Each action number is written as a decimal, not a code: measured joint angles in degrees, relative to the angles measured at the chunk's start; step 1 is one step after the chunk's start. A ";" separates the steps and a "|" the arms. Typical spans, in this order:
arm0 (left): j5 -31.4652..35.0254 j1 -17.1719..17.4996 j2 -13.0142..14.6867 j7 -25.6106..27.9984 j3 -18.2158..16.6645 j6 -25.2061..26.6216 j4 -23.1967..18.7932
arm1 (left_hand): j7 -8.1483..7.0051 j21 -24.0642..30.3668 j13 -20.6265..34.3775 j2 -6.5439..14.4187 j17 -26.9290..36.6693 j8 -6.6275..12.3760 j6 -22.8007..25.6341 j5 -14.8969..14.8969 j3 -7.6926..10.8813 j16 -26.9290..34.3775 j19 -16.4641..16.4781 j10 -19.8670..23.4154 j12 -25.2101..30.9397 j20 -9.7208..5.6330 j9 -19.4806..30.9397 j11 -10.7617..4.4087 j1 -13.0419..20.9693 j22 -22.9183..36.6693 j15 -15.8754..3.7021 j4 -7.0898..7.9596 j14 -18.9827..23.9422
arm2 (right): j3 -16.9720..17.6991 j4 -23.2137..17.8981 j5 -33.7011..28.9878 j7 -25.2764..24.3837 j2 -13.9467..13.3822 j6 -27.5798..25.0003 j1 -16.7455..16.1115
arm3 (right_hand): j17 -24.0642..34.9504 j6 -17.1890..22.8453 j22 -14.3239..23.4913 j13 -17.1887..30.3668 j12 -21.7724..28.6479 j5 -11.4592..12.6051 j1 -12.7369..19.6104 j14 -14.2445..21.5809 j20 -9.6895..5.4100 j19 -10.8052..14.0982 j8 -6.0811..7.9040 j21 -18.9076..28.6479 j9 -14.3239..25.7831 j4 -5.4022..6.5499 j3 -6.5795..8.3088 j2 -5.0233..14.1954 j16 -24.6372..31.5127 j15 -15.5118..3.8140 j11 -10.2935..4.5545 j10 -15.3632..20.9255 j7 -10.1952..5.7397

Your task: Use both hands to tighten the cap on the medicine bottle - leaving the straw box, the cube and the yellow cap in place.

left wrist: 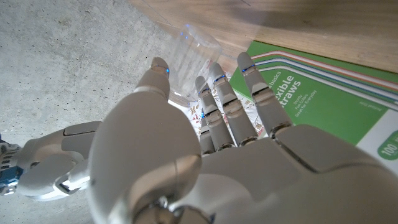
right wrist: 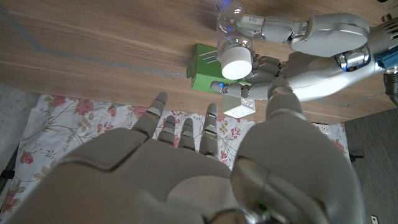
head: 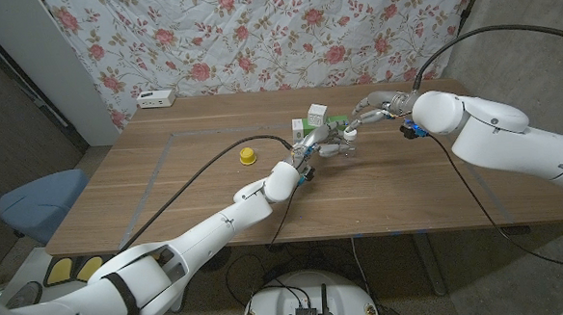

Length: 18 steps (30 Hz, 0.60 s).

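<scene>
Both hands matter: left hand (head: pixel 312 156) grips the light, slippery clear medicine bottle (right wrist: pixel 234 45) mid-counter beside the straw box (right wrist: pixel 205 65); right hand (head: pixel 375 106), fingers spread and empty, should pinch the white cap (right wrist: pixel 236 61).

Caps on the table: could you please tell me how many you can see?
1: the yellow cap lies alone left of the straw box; the white cap sits on the medicine bottle held by the left robot hand.

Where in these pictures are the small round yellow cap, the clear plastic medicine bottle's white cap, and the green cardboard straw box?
Small round yellow cap (head: pixel 248 156): head view, its top.
White cap (right wrist: pixel 236 64): right wrist view, flat top face.
Green cardboard straw box (left wrist: pixel 336 106): left wrist view, printed green face.
</scene>
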 measured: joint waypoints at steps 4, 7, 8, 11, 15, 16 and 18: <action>0.02 0.06 0.03 0.00 0.04 0.05 -0.12 | 0.00 0.00 0.02 -0.22 -0.01 0.00 0.00 0.00 0.00 0.00 0.00 0.00 0.00 0.00 0.00 0.00 -0.22 0.00 -0.20 0.00 0.22 | -0.88 0.00 -1.77 0.90 0.21 0.00 0.48 | 0.00 1.03 0.00 0.00 0.23 0.36 1.07 0.00 -0.35 0.36 0.43 0.00 0.21 -0.20 0.66 -0.47 0.22 0.00 0.00 0.00 -1.02; 0.02 0.08 0.05 0.00 0.07 0.08 -0.21 | 0.00 0.00 0.03 -0.22 0.02 0.00 0.00 0.00 0.00 0.00 0.00 0.11 0.00 0.00 0.00 -0.11 -0.22 0.00 -0.13 0.00 0.47 | -1.47 0.00 -3.46 1.75 0.44 0.15 0.69 | 0.00 1.72 0.00 0.00 0.23 0.36 2.39 0.22 -0.45 0.70 0.44 0.00 0.41 -0.13 1.06 -0.48 0.39 -0.21 0.00 0.00 -1.75; 0.03 0.08 0.06 -0.01 0.09 0.09 -0.25 | 0.00 0.00 0.02 -0.22 0.03 0.00 0.00 0.00 0.00 0.00 0.00 0.12 0.00 0.00 0.00 -0.12 -0.22 0.00 -0.13 0.00 0.47 | -1.56 0.02 -3.82 1.95 0.50 0.25 0.70 | 0.00 1.72 0.00 0.00 0.23 0.36 2.52 0.23 -0.45 0.88 0.44 0.00 0.46 -0.18 1.11 -0.57 0.44 -0.23 -0.22 -0.22 -2.19; 0.03 0.08 0.06 -0.04 0.09 0.10 -0.26 | -0.21 0.00 0.03 -0.22 0.04 0.00 -0.22 0.00 0.00 0.00 0.00 0.14 0.00 0.00 0.00 -0.14 -0.22 0.00 -0.13 0.00 0.47 | -1.78 0.13 -4.00 2.08 0.66 0.30 0.75 | 0.00 1.73 0.00 0.00 0.23 0.36 3.30 0.84 -0.73 1.16 0.44 0.45 0.47 -0.18 1.60 -0.75 0.44 -0.83 -0.31 -0.31 -2.56; 0.05 0.16 0.13 -0.12 0.12 0.19 -0.58 | -0.21 0.00 0.02 -0.23 0.04 0.00 -0.22 0.00 0.19 0.00 0.00 0.20 0.00 0.00 0.00 -0.20 -0.22 0.00 -0.13 0.20 0.47 | -2.25 0.38 -6.64 3.91 0.97 1.00 0.92 | -0.01 2.03 0.00 0.00 0.23 0.36 4.20 1.25 -1.16 1.59 0.87 0.44 0.65 -0.13 1.93 -0.89 0.44 -1.24 -0.31 -0.30 -3.29; 0.05 0.16 0.13 -0.13 0.12 0.20 -0.58 | -0.21 -0.16 0.02 -0.23 0.04 0.00 -0.22 -0.01 0.20 0.00 0.00 0.20 0.00 0.00 0.00 -0.20 -0.22 0.00 -0.13 0.20 0.47 | -2.27 0.40 -6.83 3.91 1.00 1.00 0.93 | -0.01 2.01 0.00 0.00 0.23 0.36 4.37 1.25 -1.27 1.70 0.87 0.45 0.72 -0.14 2.02 -1.04 0.44 -1.24 -0.31 -0.30 -3.46; 0.08 0.21 0.19 -0.16 0.12 0.29 -0.80 | -0.43 -0.20 0.02 -0.23 0.04 0.00 0.00 -0.01 0.20 0.00 0.00 0.20 -0.01 0.00 0.00 -0.20 -0.22 0.00 -0.24 0.20 0.58 | -2.47 0.53 -7.66 4.58 1.10 1.35 0.96 | -0.01 2.13 0.00 0.00 0.23 0.36 4.71 1.49 -1.47 1.90 0.88 0.45 0.73 -0.19 2.07 -0.96 0.44 -1.48 -0.31 -0.30 -3.58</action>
